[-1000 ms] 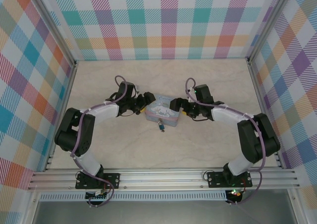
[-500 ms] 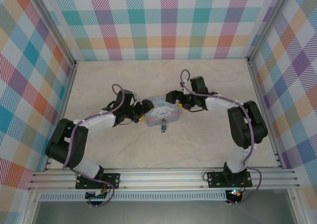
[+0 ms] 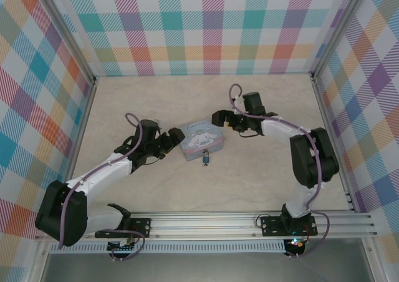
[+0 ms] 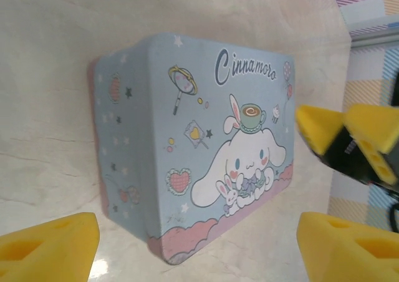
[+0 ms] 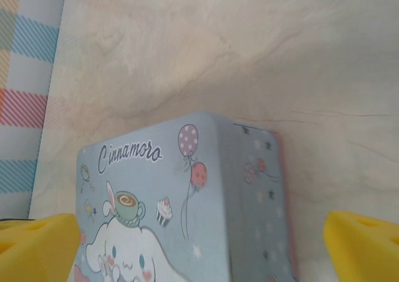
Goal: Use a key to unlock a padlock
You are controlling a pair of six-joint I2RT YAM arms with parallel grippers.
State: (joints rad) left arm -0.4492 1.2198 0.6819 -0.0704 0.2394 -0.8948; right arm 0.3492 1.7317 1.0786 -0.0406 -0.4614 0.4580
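The tiny blue-bodied padlock (image 3: 204, 160) lies on the pale marble-patterned table (image 3: 262, 176) just in front of the near edge of the pale blue cartoon-printed rectangular tin (image 3: 201, 140). Whether padlock and tin touch cannot be told. From above, the padlock's long axis runs roughly near-to-far, one end towards the tin and the other towards the arm bases. The end towards the tin carries the shackle, and the thin dark grey key cannot be made out as a separate thing.

The tin rests flat with its printed lid up, its long axis roughly left-to-right and a little skewed.

The left gripper (image 3: 174, 136) is held well up at the tin's left end. In the left wrist view its yellow fingertips (image 4: 50, 244) are spread wide with nothing between them — released, facing the tin's short side.

The right gripper (image 3: 217, 117) hangs by the tin's far right corner, and its yellow pads (image 5: 365, 244) are likewise spread far apart and hold nothing. The two grippers flank the tin, while the padlock lies apart from both, on the near side.
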